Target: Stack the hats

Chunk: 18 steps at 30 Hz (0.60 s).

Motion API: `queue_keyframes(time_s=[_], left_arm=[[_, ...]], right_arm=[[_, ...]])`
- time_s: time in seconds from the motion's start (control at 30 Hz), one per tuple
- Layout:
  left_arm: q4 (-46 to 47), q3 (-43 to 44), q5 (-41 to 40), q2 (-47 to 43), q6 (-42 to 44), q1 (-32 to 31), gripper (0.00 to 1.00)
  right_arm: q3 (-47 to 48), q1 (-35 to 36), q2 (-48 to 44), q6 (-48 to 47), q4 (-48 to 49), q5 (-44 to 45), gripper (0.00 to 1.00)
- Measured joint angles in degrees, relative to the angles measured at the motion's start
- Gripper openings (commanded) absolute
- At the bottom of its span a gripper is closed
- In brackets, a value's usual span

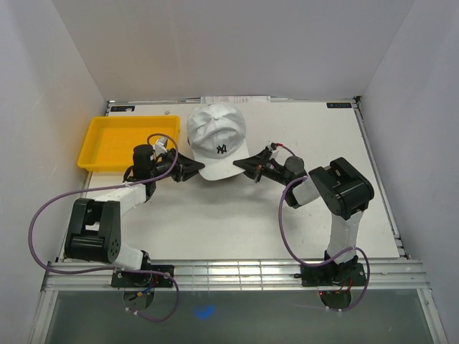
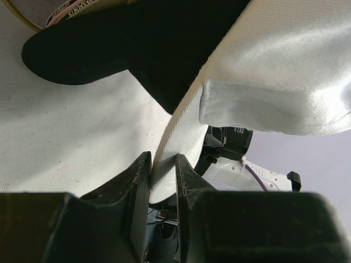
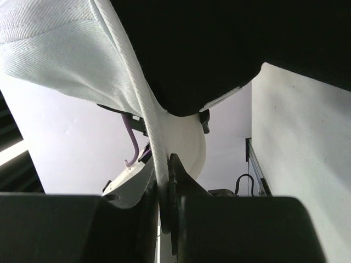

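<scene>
white walls close in a pale white table [image 1: 215, 229], with a shallow yellow plastic tray [image 1: 92, 147] at its back left corner. just right of that tray, toward the back middle of the table, sits a white fabric baseball cap [image 1: 217, 132], its brim pointing to the near edge and caught between the two claws. the left gripper [image 1: 192, 170] reaches in from the left and pinches the left edge of the brim; the left wrist view shows its dark fingers [image 2: 137, 178] drawn narrow, with only the thin brim edge between them. the right gripper [image 1: 244, 166] comes from the right and clamps the opposite edge, its fingers [image 3: 178, 178] pressed nearly together on the stitched rim. the brim is held clear of the table, since each wrist view looks under it to the other arm beyond. the cap has a rounded, panelled crown with soft creases, a woven twill surface, rows of stitching along the curved brim, and a small dark embroidered logo [image 1: 221, 149] on the front. beneath the crown both wrist views show a dark mass [image 2: 109, 44] with a brim-like outline; whether it is another cap or only shadow i cannot tell. whether the back of the crown rests on anything is hidden.
</scene>
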Motion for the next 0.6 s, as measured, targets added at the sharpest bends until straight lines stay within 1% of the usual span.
queue_keyframes(time_s=[0.27, 0.6], left_arm=[[1.14, 0.0, 0.37, 2.03, 0.81, 0.11, 0.0], [1.31, 0.04, 0.46, 2.12, 2.16, 0.35, 0.0]], right_arm=[[0.13, -0.09, 0.9, -1.88, 0.13, 0.0, 0.08], [1.11, -0.28, -0.04, -4.04, -1.31, -0.98, 0.08]])
